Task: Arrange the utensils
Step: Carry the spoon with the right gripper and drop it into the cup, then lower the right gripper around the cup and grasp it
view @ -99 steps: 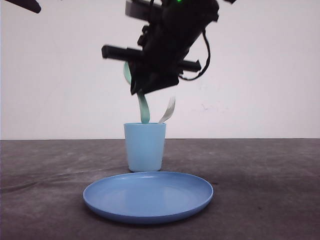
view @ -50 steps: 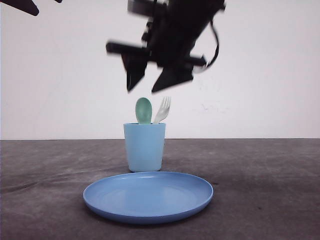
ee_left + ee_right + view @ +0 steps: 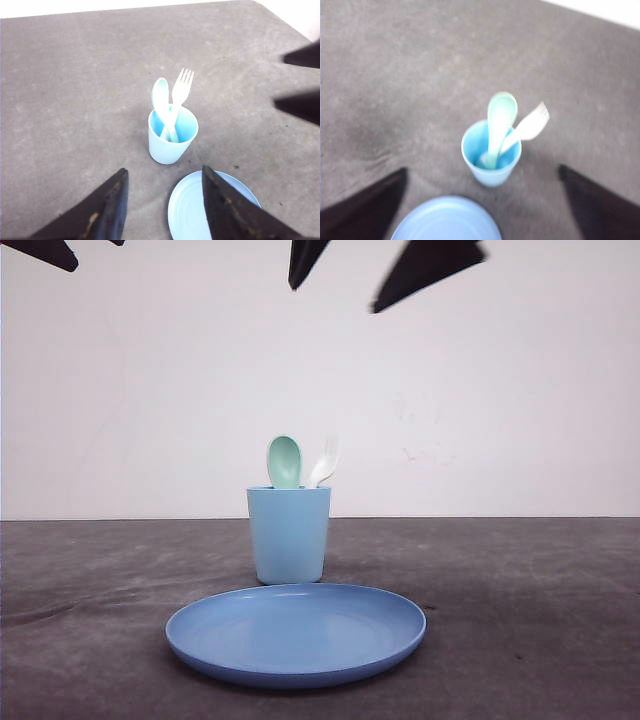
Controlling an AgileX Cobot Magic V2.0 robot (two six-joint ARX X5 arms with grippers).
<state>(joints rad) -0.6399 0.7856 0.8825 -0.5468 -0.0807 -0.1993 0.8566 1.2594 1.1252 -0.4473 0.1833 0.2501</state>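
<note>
— Where's the front camera?
— Low, near table height, facing the wall across the blue plate [image 3: 296, 632] and cup [image 3: 289, 534].
— And the wrist ones?
— Both high up, looking steeply down. Each catches the same cup [image 3: 172, 135] [image 3: 491, 153] and the plate's edge [image 3: 181, 204] [image 3: 446, 220], from differing sides.

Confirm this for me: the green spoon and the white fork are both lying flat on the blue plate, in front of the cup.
Not right. The spoon and fork stand in the cup, handles down; the plate in front of it holds neither. The left wrist view shows it.
</note>
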